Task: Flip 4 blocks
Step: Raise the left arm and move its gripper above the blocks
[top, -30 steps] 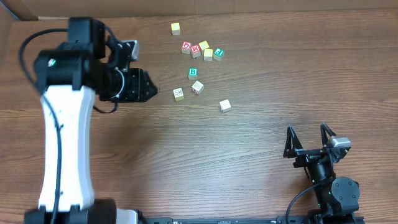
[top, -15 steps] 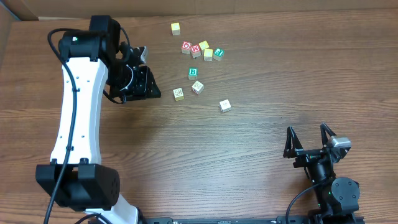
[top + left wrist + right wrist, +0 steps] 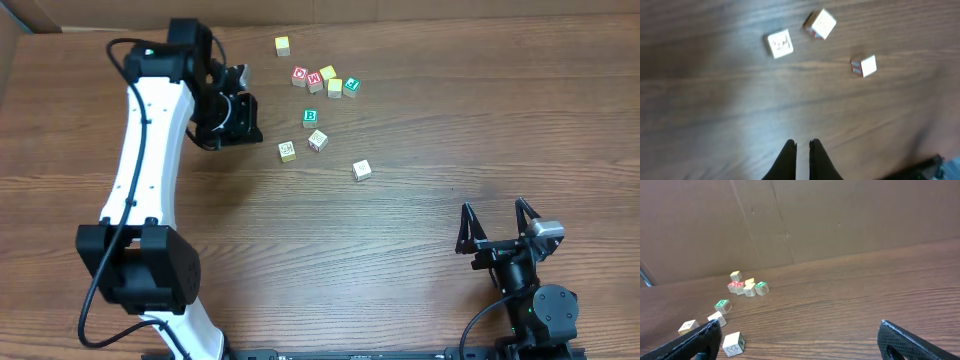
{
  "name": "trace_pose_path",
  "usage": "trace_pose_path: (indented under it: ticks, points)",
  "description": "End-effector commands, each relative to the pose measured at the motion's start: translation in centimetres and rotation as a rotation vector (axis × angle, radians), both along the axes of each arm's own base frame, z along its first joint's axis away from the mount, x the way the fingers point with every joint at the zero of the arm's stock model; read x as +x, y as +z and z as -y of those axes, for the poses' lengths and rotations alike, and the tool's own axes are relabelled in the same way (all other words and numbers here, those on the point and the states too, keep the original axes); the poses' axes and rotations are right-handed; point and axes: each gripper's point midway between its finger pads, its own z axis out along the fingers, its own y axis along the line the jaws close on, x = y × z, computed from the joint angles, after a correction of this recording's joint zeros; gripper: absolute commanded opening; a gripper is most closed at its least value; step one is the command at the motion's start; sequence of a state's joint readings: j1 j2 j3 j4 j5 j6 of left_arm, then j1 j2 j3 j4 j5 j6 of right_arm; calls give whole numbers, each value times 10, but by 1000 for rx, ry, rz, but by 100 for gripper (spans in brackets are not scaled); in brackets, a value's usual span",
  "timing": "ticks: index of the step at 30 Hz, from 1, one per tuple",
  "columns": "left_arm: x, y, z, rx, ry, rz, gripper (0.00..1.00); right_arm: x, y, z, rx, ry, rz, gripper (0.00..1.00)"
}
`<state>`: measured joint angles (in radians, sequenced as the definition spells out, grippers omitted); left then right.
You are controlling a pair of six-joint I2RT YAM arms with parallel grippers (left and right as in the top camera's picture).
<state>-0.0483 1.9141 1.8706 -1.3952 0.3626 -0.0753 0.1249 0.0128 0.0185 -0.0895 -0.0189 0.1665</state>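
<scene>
Four small blocks lie loose on the wooden table: a green "B" block [image 3: 311,117], two cream blocks [image 3: 318,141] [image 3: 287,151] just below it, and one cream block [image 3: 362,170] further right. My left gripper [image 3: 246,126] hovers left of them, shut with nothing between its fingers [image 3: 802,145]. Three cream blocks [image 3: 779,43] [image 3: 820,23] [image 3: 863,66] show ahead of it, well apart from the tips. My right gripper [image 3: 493,214] rests open near the front right, far from the blocks. From there I see the "B" block [image 3: 722,306] and a bird-marked block [image 3: 733,343].
A cluster of red "O" [image 3: 299,75], "W" [image 3: 315,80], yellow [image 3: 335,87] and green [image 3: 351,86] cubes sits at the back, with a lone yellow cube [image 3: 283,45] beyond it. A cardboard wall [image 3: 800,220] backs the table. The left arm [image 3: 140,180] spans the left side.
The left arm has swung toward the back and right, bringing its gripper nearer the cream blocks, and its fingers have closed. The right arm has not moved.
</scene>
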Motion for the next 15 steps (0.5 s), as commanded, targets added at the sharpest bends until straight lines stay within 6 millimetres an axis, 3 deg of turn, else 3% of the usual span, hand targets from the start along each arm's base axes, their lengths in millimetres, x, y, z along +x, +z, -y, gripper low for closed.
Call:
trace_pose_path:
  ticks: [1, 3, 6, 11, 15]
  points:
    - [7, -9, 5, 94, 53, 3, 16, 0, -2, -1, -10, 4, 6, 100]
    - [11, -14, 3, 174, 77, 16, 34, 0, -2, -1, -10, 4, 6, 100]
    - [14, -20, 8, 242, 64, 28, 45, 0, -2, -1, -10, 4, 6, 100]
    - [16, -32, 28, 243, 14, 26, 72, 0, -2, -1, -10, 4, 6, 100]
    - [14, -44, 34, 250, -4, -6, 71, 0, -2, -1, -10, 4, 6, 100]
